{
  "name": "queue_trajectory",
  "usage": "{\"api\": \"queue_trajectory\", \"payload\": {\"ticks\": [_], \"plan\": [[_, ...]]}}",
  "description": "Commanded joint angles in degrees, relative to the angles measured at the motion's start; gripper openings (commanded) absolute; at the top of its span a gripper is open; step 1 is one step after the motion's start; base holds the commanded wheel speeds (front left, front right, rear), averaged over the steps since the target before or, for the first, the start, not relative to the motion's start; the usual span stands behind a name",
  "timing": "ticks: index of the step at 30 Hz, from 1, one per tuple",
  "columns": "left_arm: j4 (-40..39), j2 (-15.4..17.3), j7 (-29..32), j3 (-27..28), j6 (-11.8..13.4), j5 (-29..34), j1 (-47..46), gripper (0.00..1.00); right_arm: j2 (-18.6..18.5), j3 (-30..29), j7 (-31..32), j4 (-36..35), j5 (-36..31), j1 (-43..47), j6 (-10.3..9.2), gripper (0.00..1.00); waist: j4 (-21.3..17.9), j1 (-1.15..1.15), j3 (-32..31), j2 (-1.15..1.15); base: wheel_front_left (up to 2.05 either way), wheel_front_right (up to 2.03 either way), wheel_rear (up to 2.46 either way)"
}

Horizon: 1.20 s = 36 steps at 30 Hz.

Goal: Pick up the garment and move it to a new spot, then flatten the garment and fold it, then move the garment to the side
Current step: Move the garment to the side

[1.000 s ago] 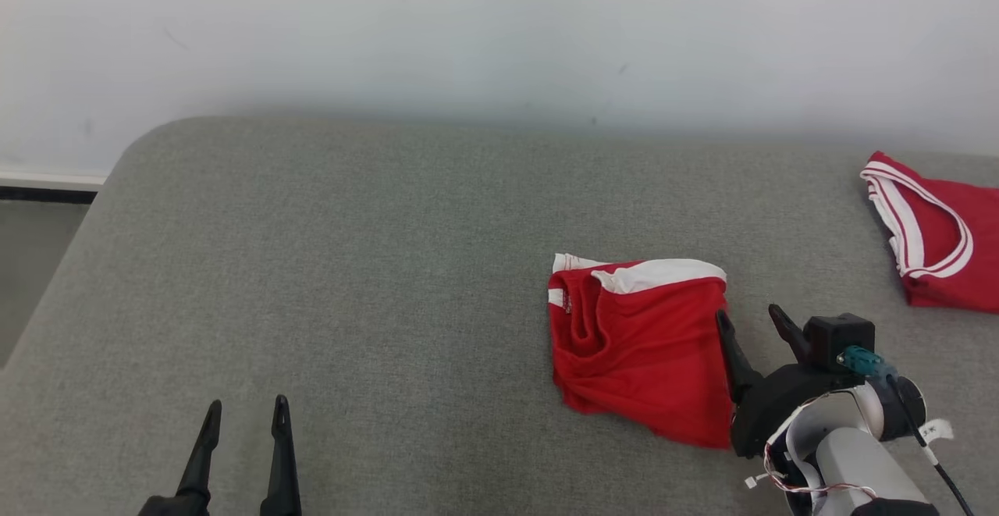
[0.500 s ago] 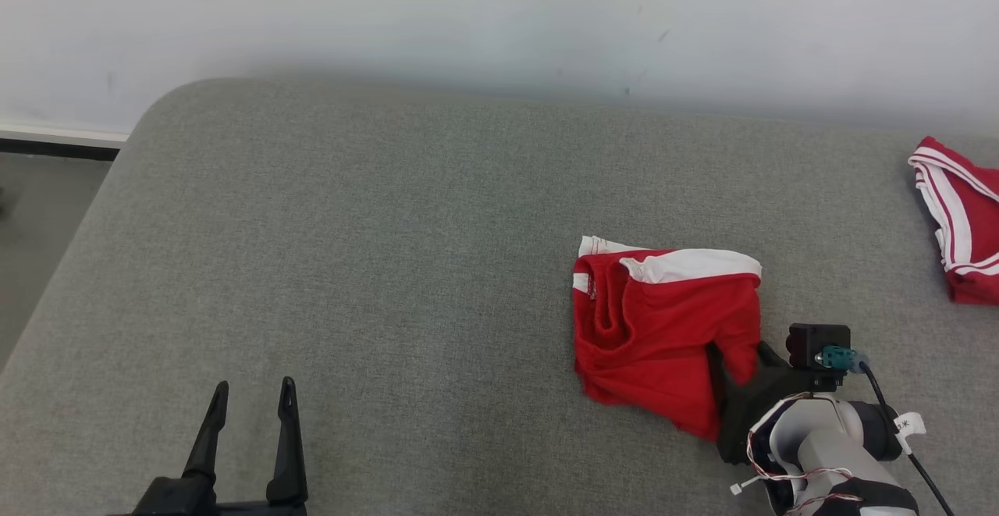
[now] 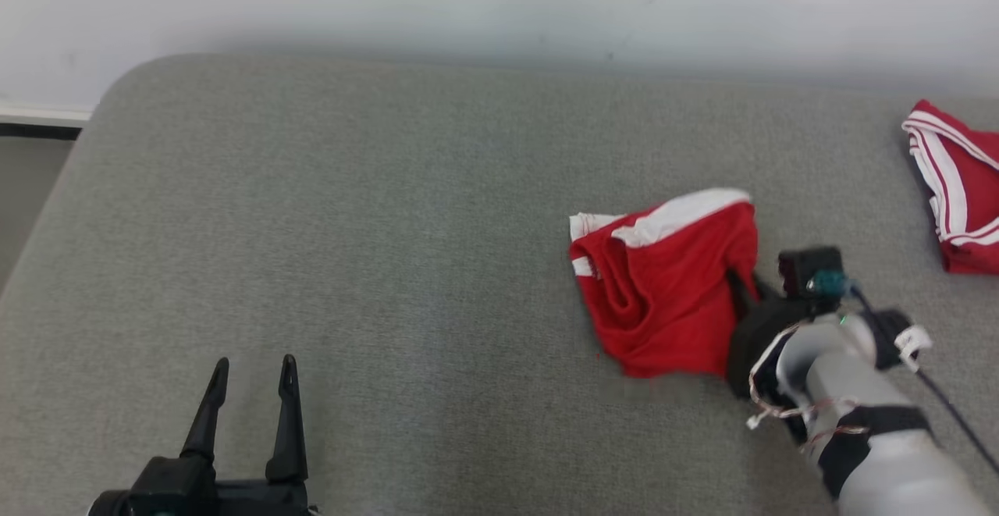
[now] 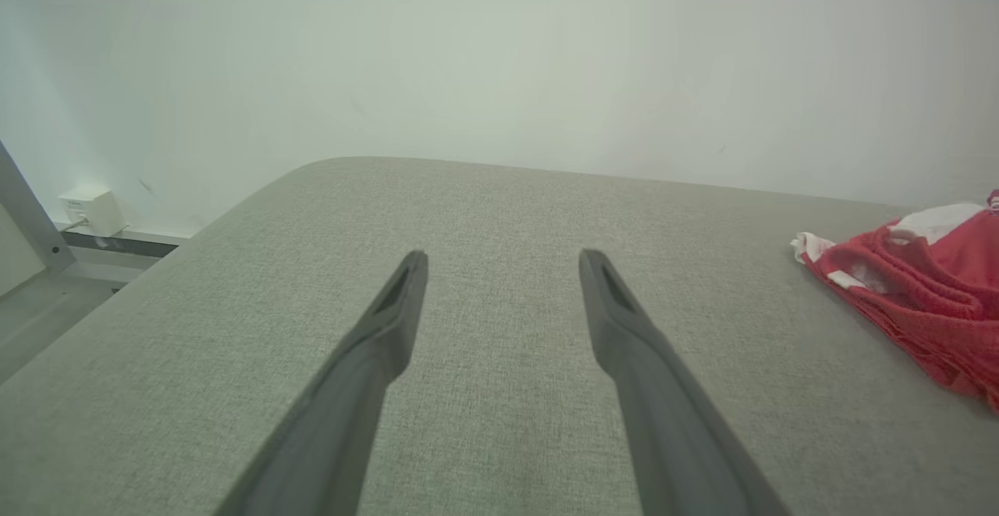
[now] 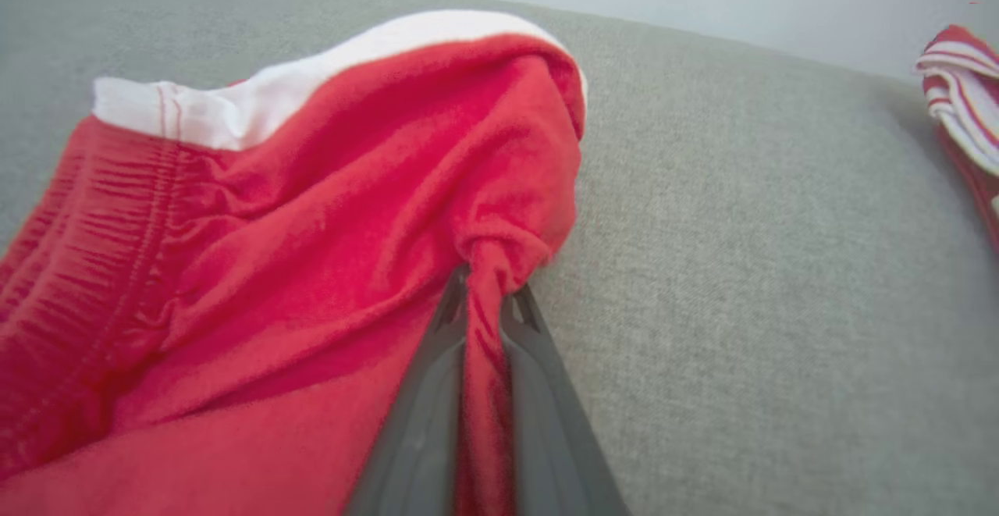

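The garment (image 3: 663,282) is a pair of red shorts with white trim, folded, lying right of centre on the grey padded surface (image 3: 390,227). My right gripper (image 3: 741,286) is shut on a bunched fold at the garment's right edge; in the right wrist view the red cloth (image 5: 312,227) is pinched between the two dark fingers (image 5: 425,422) near the right gripper's tips (image 5: 484,297). The garment's right side is held low, near the surface. My left gripper (image 3: 250,371) stands open at the lower left, nothing between its fingers; in the left wrist view the left gripper (image 4: 503,262) spreads over bare surface, with the garment (image 4: 921,290) at the right.
A second red garment with white stripes (image 3: 956,188) lies at the far right edge of the surface and shows as a striped garment (image 5: 964,94) in the right wrist view. A pale wall runs behind. The surface's rounded left corner (image 3: 117,94) drops to a floor.
My right gripper went from open beside the garment to shut on its right edge, and that edge has shifted away from me. The camera has shifted too. The left gripper stays open.
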Motion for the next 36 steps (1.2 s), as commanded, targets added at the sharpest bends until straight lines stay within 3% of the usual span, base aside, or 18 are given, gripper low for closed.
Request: {"api": "queue_trajectory", "payload": {"ticks": [1, 14, 25, 32, 36], "plan": [[-0.2, -0.1, -0.2, -0.1, -0.3, 0.2, -1.2, 1.0, -1.5, 1.5, 0.3, -0.7, 0.0, -1.6, -0.17, 0.0, -1.7, -0.01, 2.2, -0.01, 0.0, 0.0, 0.0], [-3.3, 1.3, -0.2, -0.1, -1.4, 2.1, -7.0, 1.0, -16.0, 14.6, 6.1, -9.5, 7.0, -15.9, -0.17, 0.0, -9.0, -0.01, 13.3, -0.01, 0.0, 0.0, 0.0], [-8.7, 5.2, -0.2, -0.9, -1.9, 3.7, -8.7, 1.0, -27.5, 19.0, 9.0, -13.9, 11.7, -24.4, -0.17, 0.0, -16.0, -0.01, 20.7, -0.01, 0.0, 0.0, 0.0], [-12.6, 6.9, -0.2, -1.5, -1.8, 4.3, -8.3, 1.0, -32.6, 21.1, 10.5, -13.9, 10.9, -28.2, -0.17, 0.0, -17.7, -0.01, 23.0, -0.01, 0.0, 0.0, 0.0], [-14.3, 7.4, -0.2, -1.7, -1.8, 4.3, -7.8, 1.0, -33.6, 21.9, 10.6, -12.9, 10.1, -30.2, -0.17, 0.0, -17.9, -0.01, 23.8, -0.01, 0.0, 0.0, 0.0]]}}
